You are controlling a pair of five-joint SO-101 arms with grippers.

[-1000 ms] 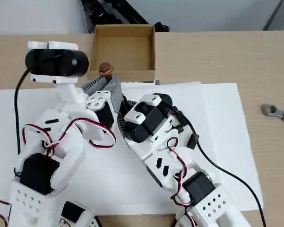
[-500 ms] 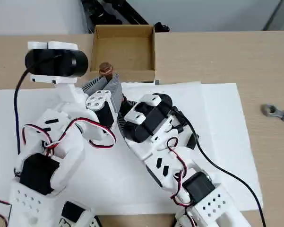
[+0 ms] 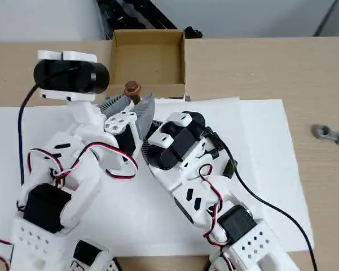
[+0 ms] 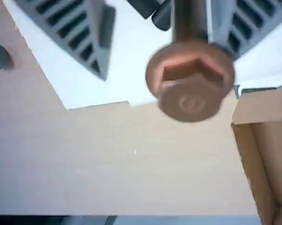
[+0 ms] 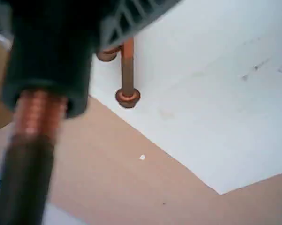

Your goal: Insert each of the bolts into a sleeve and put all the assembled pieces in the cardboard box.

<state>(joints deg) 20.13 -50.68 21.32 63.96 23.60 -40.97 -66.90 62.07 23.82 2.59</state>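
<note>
We saw the copper bolt [image 4: 190, 79] raised off the tabletop [image 3: 259, 68]. Its flanged hexagonal head pointed toward the far edge and sat just short of the near wall of the cardboard box [image 3: 149, 62]. The shaft ran back between the fingers of the left gripper [image 3: 137, 98], whose jaws stood apart. One grey ribbed finger [image 4: 244, 23] lay against the shaft, and the other [image 4: 70, 33] stood off from it with a clear gap.

Just behind, the right gripper [image 3: 146, 139] was clamped on a black sleeve [image 5: 47, 51]. A copper threaded end stuck out of the sleeve on the side nearer the wrist camera; what lay beyond that thread was too blurred for us to name.

A second bolt [image 5: 127, 79] lay on the white sheet [image 3: 259, 147] with its head right at the sheet's edge.

The box stood at the tabletop's far edge, left of the middle, touching the sheet's far border. The sheet covered most of the near part of the tabletop under both arms. A small metal tool [image 3: 329, 133] lay on bare wood near the right edge, well apart from everything else.
</note>
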